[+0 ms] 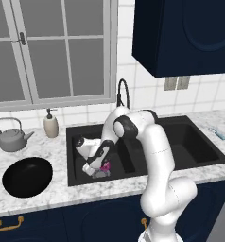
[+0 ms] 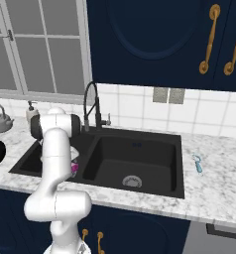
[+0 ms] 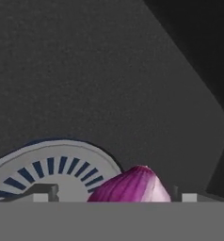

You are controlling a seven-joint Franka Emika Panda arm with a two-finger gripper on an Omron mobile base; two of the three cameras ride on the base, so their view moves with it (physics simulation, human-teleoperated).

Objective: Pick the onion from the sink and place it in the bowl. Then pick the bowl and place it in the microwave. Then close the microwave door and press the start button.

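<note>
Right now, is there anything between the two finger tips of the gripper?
Yes. In the hand view the onion sits between the gripper's open finger tips, beside the round drain on the sink floor.

Flat even rendered light, no glare, faint soft shadows, sharp base views, hand view dim and grainy

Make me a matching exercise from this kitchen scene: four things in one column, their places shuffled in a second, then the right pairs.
Things:
1. onion
2. bowl
3. kettle
4. soap dispenser

Places:
A. on the counter left of the sink, near the front edge
B. at the back of the counter, just left of the sink
C. in the left basin, beside the drain
D. far left of the counter, below the window

Pairs: 1-C, 2-A, 3-D, 4-B
</note>
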